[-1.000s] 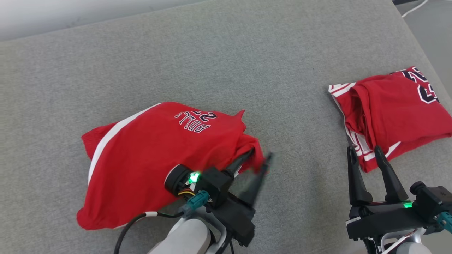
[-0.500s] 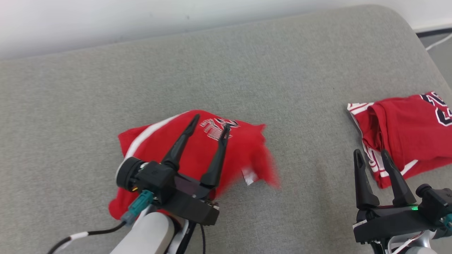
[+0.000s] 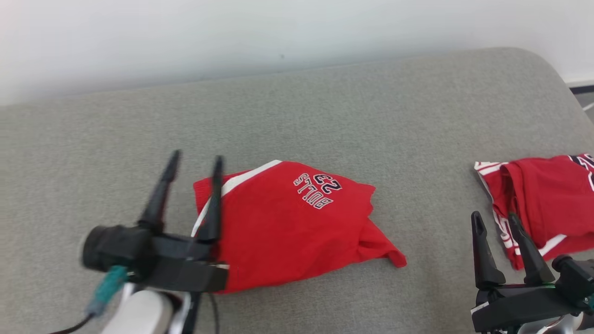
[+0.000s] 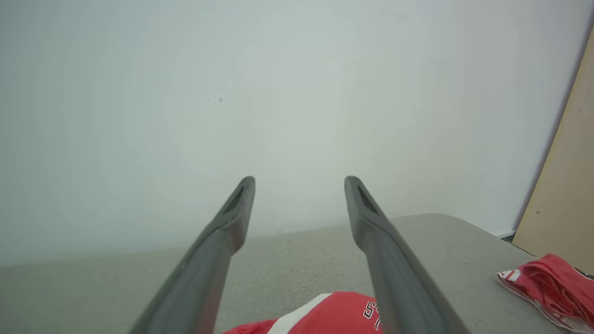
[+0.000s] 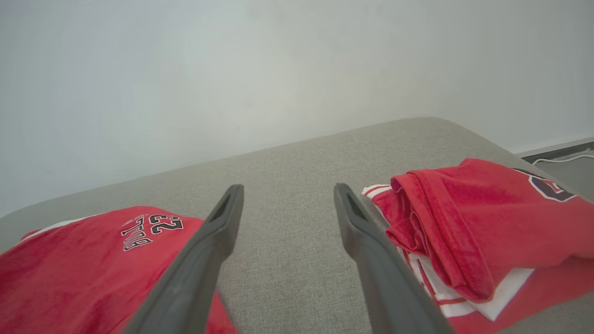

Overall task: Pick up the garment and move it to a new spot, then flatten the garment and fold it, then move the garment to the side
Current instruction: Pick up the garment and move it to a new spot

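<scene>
Roughly level, left pincer [image 3: 196, 157] over garment [image 3: 287, 232] (agape)

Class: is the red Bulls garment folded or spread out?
Folded: the red Bulls garment lies compact, layers overlapping at its right corner.

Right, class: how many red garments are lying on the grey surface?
2. The printed garment lies in the middle, by the left tool; the folded garment lies at the right, cut off by the frame, so more may be hidden.
</scene>
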`<state>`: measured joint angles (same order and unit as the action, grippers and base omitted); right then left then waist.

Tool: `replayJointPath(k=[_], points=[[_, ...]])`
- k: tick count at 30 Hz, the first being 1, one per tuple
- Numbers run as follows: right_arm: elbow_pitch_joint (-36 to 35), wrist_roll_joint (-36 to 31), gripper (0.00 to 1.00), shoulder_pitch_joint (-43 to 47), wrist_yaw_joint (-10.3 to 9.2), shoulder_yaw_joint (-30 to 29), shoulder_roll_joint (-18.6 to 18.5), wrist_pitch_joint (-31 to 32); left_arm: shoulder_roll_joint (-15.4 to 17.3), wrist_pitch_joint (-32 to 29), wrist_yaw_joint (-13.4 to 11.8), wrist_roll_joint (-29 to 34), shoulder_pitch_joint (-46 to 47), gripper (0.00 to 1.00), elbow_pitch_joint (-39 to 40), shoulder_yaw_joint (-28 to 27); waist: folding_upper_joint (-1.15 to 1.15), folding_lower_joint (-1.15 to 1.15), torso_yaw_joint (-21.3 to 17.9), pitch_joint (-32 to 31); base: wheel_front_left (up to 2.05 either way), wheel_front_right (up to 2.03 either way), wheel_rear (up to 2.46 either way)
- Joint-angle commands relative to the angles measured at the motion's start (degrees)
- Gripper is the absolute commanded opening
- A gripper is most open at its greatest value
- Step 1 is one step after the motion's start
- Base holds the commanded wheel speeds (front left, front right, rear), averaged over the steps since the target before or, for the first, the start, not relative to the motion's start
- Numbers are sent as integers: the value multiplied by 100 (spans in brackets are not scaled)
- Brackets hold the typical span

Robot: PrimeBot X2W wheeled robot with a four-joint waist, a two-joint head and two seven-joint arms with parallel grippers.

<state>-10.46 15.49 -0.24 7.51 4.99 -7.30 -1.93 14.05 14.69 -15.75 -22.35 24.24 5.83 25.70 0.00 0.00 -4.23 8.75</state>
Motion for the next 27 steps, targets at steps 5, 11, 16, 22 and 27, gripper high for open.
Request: replayJointPath(k=[5,11,16,22,27], points=[[-59,-60,100,104,-4,9,-44,71,177,46,-21,12,-494,100,251,-709,0,0,232,-157,0,0,0],[-86,-86,100,183,-4,41,-99,127,294,48,77,205,-1097,100,378,-1358,0,0,359,-229,0,0,0],[-57,-99,100,242,-4,47,-161,168,346,48,179,311,-1559,100,311,-1525,0,0,416,-306,0,0,0],[-34,-134,100,327,-4,97,-199,198,418,41,163,412,-1937,100,198,-1465,0,0,419,-443,0,0,0],[-108,-172,100,442,-4,161,-185,272,457,-130,100,438,-2197,100,214,-1386,0,0,412,-585,0,0,0]])
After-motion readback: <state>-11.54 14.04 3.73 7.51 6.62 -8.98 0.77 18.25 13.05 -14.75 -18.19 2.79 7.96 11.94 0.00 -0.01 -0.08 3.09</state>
